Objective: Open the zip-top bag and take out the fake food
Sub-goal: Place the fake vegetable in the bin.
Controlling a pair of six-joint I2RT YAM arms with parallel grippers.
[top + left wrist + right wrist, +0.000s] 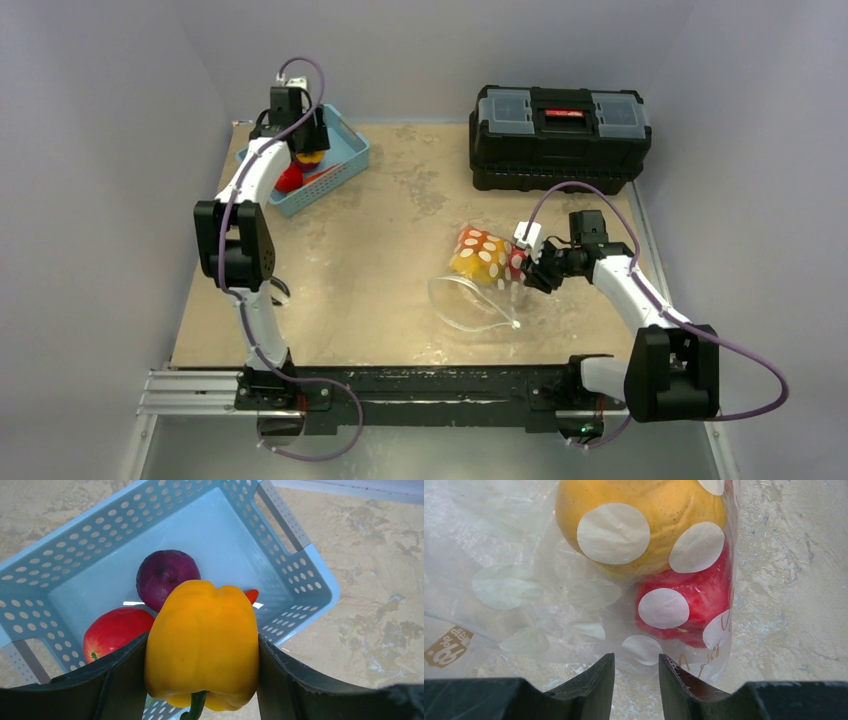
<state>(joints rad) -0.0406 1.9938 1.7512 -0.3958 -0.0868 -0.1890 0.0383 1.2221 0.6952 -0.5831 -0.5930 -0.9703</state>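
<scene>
Over basket [310,580], left tool [201,650] clamps yellow pepper [200,612]; right tool [636,662] part-open, zip-top bag [524,580] edge beneath fingers [599,680].

You are in a robotics lab test cell, not a home or a kitchen. Plain grey walls [100,150] close in one desk [380,260] with a worn, mottled tan top. Your left arm [250,180] and right arm [630,290] are bolted to a black metal rail [430,380] along its near edge, and purple cables [781,383] loop off them. A black toolbox [560,135] sits at the far side. The food here is fake food [165,575], glossy plastic, some in a blue basket [310,575].
</scene>
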